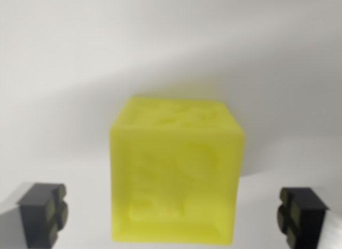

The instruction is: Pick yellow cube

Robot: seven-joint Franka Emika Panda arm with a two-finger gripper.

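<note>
Straddling yellow cube [176, 174], gripper [173, 217] spread wide, one pad [45, 214] each side of cube, both apart from it. Cube rests upright on white surface [64, 72], centred between pads. Judgement: placement suits squeezing opposite faces; grasp not yet made.

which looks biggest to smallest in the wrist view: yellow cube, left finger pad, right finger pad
1. yellow cube, by far the largest, though it is close to the camera
2. left finger pad and right finger pad: look alike, both cut off by the frame, so unranked
</note>
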